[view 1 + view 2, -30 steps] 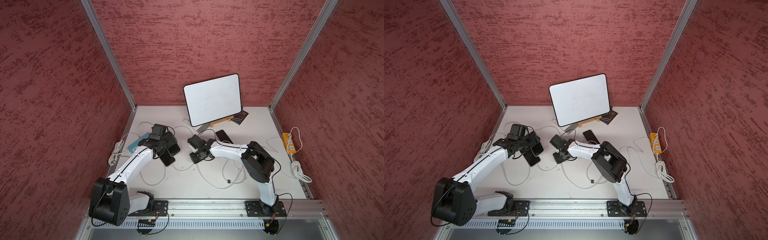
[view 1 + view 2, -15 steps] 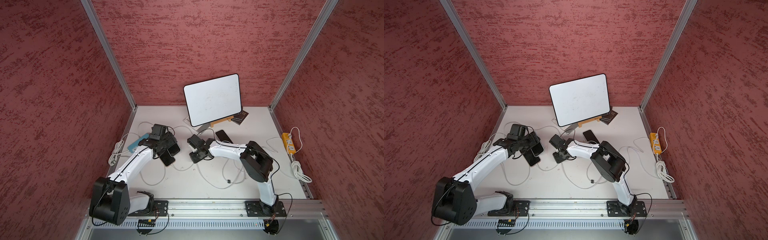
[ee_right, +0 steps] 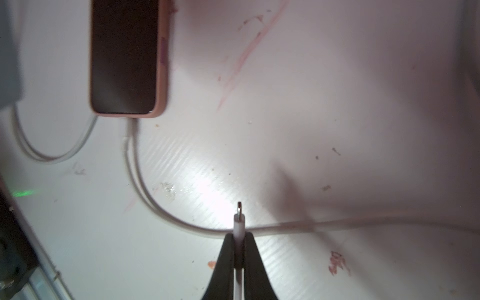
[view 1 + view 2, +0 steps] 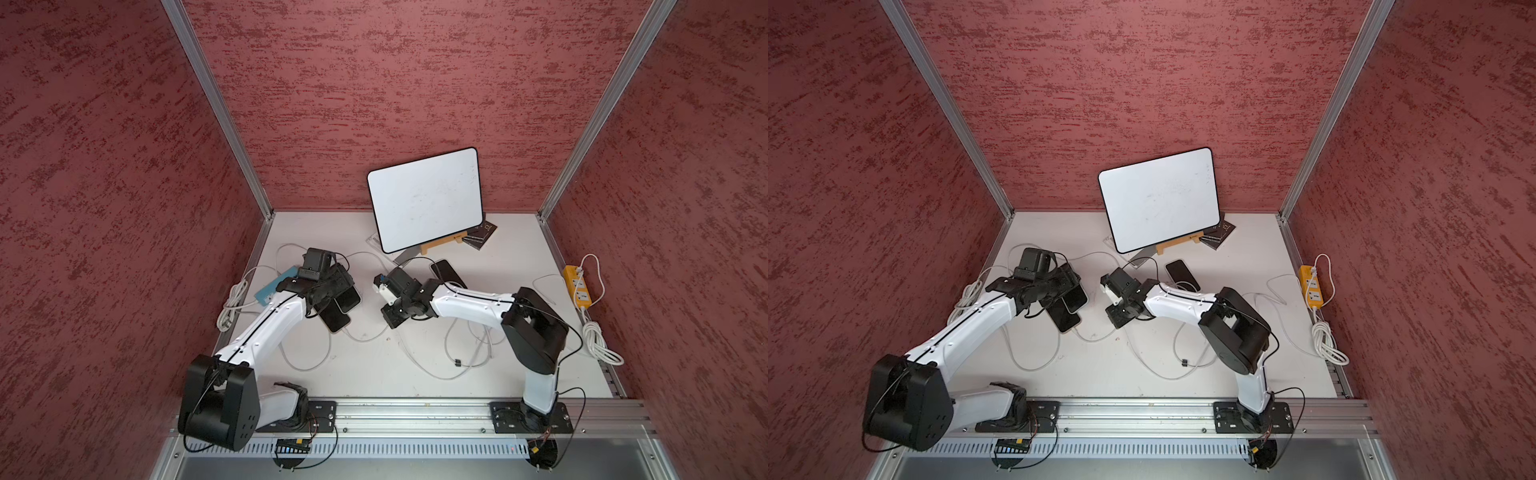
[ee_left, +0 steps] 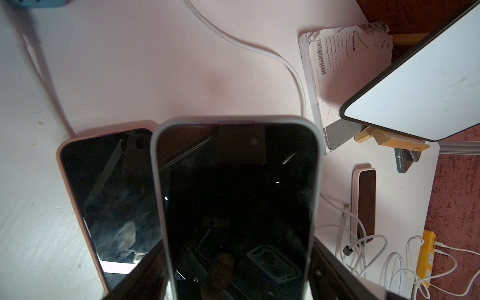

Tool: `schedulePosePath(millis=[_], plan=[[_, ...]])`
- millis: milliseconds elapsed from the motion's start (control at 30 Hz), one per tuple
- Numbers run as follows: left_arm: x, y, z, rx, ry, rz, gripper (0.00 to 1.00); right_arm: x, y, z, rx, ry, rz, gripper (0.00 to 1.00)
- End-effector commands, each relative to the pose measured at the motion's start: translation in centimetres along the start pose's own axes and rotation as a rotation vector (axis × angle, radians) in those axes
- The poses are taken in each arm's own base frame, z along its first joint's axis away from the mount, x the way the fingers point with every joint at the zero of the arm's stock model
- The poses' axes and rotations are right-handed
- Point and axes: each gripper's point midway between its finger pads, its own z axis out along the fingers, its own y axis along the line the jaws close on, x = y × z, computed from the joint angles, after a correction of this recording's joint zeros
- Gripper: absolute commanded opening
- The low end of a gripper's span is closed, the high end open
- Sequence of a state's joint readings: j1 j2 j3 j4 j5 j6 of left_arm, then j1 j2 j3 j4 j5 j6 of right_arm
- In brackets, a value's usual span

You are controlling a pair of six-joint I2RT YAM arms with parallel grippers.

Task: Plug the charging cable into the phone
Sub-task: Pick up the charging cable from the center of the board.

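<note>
My left gripper (image 5: 237, 272) is shut on a dark-screened phone (image 5: 236, 194) in a light grey case, one jaw on each long side. In both top views this phone (image 4: 350, 300) (image 4: 1076, 300) sits under the left gripper (image 4: 332, 286) at the left middle of the table. My right gripper (image 3: 239, 236) is shut on the white plug of the charging cable (image 3: 239, 220). Its metal tip sticks out past the fingertips, just above the table. In a top view the right gripper (image 4: 390, 322) is a short way right of the held phone.
A pink-cased phone (image 3: 124, 57) (image 5: 109, 187) lies beside and partly under the held one, with a white cable at its end. Another phone (image 4: 446, 272) lies behind the right arm. A whiteboard (image 4: 426, 199) stands at the back; yellow power strip (image 4: 577, 284) and loose cables (image 4: 469, 353) on the right.
My right gripper has closed onto the cable plug and lifted slightly. The left arm and its phone have not moved.
</note>
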State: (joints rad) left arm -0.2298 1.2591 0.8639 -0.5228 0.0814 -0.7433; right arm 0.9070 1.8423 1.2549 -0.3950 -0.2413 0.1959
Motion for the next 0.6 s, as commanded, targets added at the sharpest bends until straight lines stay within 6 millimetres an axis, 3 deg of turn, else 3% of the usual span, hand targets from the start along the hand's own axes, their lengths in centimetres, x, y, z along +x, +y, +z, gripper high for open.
schedulePosePath(millis=[0, 100, 233, 567], plan=[[-1.5, -2.7, -2.6, 0.128, -0.068, 0.018, 0.0, -3.3, 6.7, -4.5, -0.321, -0.199, -0.133, 0.0], [-1.7, -4.1, -4.2, 0.213, -0.097, 0.023, 0.0, -3.0, 8.5, -5.5, -0.438, -0.205, -0.111, 0.0], [-1.7, -5.1, -5.8, 0.27, -0.117, 0.031, 0.0, -3.1, 9.4, -5.9, -0.511, -0.226, -0.072, 0.0], [-1.1, -4.9, -6.1, 0.259, -0.097, 0.031, 0.0, -5.3, 9.9, -5.7, -0.547, -0.279, -0.011, 0.0]])
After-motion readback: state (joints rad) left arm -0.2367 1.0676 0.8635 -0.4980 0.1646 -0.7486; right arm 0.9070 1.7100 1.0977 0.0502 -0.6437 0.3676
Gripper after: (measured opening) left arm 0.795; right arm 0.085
